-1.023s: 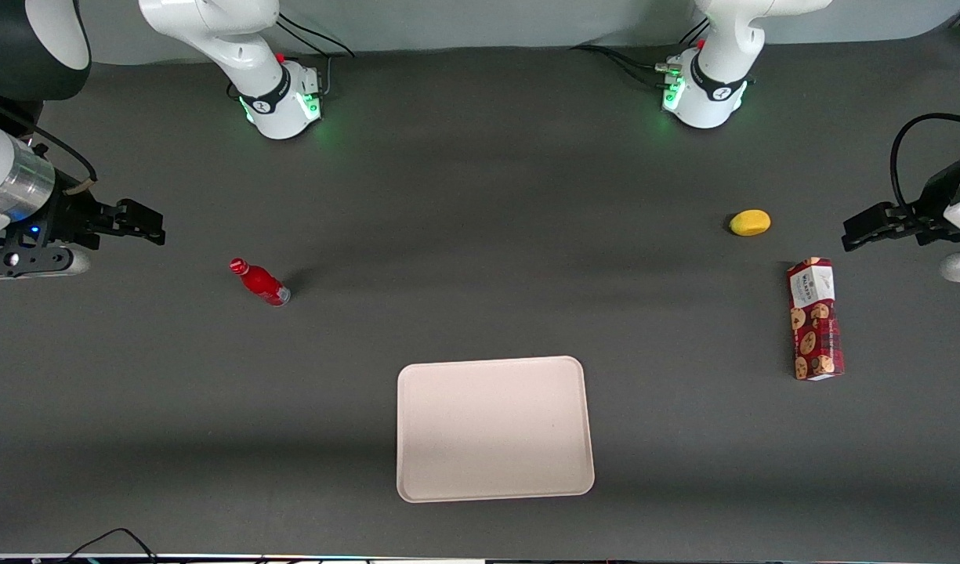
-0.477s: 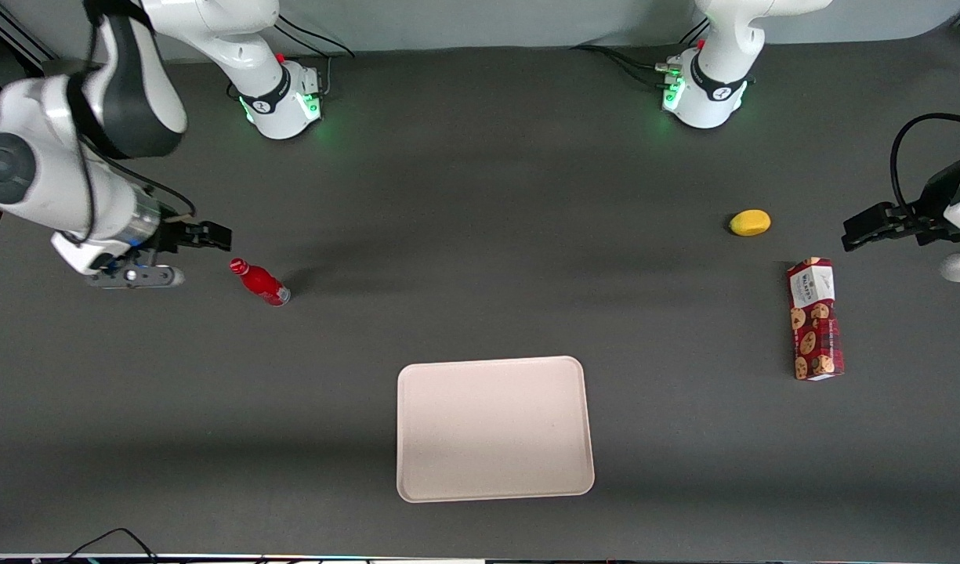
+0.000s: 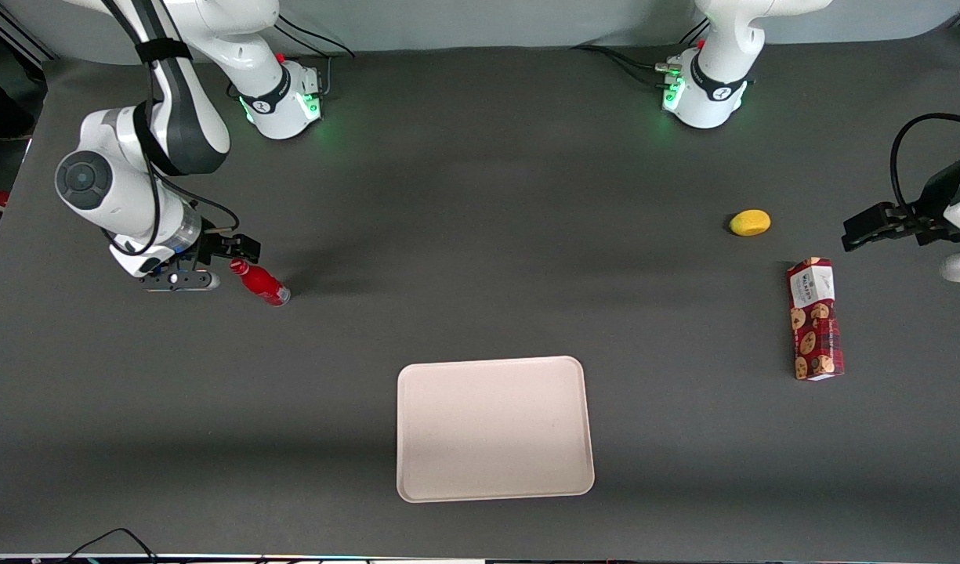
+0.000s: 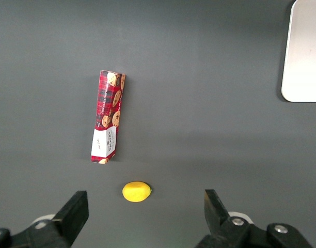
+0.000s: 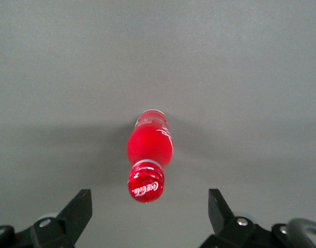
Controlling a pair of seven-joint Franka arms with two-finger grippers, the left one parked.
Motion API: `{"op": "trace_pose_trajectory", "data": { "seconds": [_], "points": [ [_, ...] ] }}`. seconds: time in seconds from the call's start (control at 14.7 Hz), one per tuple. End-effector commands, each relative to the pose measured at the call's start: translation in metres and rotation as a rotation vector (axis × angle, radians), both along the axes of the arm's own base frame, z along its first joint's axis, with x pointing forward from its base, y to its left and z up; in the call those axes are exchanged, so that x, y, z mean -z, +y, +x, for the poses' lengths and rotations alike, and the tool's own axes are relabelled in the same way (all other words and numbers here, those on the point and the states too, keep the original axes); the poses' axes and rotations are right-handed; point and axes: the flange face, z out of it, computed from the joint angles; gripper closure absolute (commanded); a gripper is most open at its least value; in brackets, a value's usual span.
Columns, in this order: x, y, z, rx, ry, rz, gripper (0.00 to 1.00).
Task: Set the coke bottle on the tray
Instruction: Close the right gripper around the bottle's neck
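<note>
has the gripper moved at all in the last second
Yes. The gripper has travelled in from the working arm's end of the table and is now beside the coke bottle, fingers open; the bottle itself has not shifted.

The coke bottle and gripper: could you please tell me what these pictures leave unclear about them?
- Front view: the gripper sits beside the coke bottle cap; whether it touches is unclear, and its height above the table cannot be judged.
- Right wrist view: the open gripper is cut off at the picture edge, so only the fingers show.
- Bottle label text: too small in the front view.
- Left wrist view: only a corner of the tray shows; the bottle is out of frame.
</note>
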Motion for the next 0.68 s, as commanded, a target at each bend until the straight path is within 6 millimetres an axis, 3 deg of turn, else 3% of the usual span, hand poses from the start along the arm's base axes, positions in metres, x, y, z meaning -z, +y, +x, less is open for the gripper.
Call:
{"op": "trace_pose_trajectory", "data": {
  "seconds": [0.0, 0.2, 0.61],
  "points": [
    [-0.0058, 0.0009, -0.0087, 0.016, -0.038, 0.001, 0.0],
    [-0.0062, 0.0009, -0.0071, 0.011, -0.05, -0.002, 0.12],
    [-0.0033, 0.0006, -0.0034, -0.015, -0.075, -0.021, 0.46]
  ]
}}
